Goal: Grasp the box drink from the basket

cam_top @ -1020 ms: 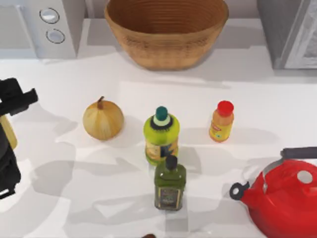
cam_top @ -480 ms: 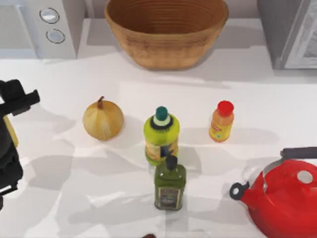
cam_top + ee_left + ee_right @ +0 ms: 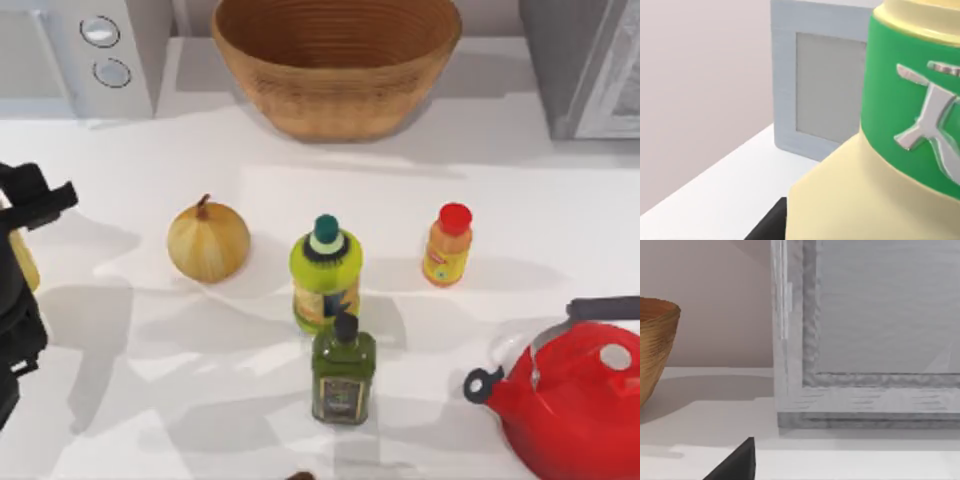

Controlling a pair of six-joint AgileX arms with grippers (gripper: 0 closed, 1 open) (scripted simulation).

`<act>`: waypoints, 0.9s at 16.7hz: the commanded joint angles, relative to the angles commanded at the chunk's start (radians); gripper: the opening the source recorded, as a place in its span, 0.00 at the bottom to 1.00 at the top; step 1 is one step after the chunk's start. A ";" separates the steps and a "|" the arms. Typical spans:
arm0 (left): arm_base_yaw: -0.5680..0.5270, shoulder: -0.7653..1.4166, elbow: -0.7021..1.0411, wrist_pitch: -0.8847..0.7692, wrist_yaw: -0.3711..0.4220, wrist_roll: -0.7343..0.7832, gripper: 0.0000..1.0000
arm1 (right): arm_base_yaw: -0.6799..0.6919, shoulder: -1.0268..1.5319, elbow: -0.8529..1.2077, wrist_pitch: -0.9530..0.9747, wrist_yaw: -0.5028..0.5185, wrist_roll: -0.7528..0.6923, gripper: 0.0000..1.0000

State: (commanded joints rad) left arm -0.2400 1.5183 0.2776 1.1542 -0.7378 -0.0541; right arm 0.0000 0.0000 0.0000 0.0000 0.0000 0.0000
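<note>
My left arm sits at the far left edge of the table (image 3: 150, 420) in the top view, black against the white surface; a sliver of cream-yellow (image 3: 24, 262) shows tucked against it there, and I take that to be the box drink. The left wrist view puts the box drink (image 3: 855, 200) right up against the camera: cream-yellow body with a green band carrying a silvery mark (not the white label I might have looked for). I cannot tell whether my left claw is clamped on the carton or standing apart from it; its fingers are hidden.

The basket (image 3: 335, 95) stands at the far edge of the table, centre, well apart from my left arm; what shows of its woven inside is bare. A slice of its ribbed wall (image 3: 655, 350) appears in the right wrist view, beside a grey appliance (image 3: 870, 340).

Spread across the middle of the table: an onion (image 3: 208, 241) toward the left; a yellow-green bottle (image 3: 325, 272) with a teal cap; a dark olive-oil bottle (image 3: 343, 372) just in front of it; an orange red-capped bottle (image 3: 447, 246) to the right. A red kettle (image 3: 575, 400) fills the near right corner; a white microwave (image 3: 95, 50) sits far left.
</note>
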 joint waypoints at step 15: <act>0.002 0.003 0.000 0.003 0.003 0.000 0.83 | 0.000 0.000 0.000 0.000 0.000 0.000 1.00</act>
State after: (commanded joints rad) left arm -0.2384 1.5211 0.2775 1.1570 -0.7352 -0.0537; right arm 0.0000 0.0000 0.0000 0.0000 0.0000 0.0000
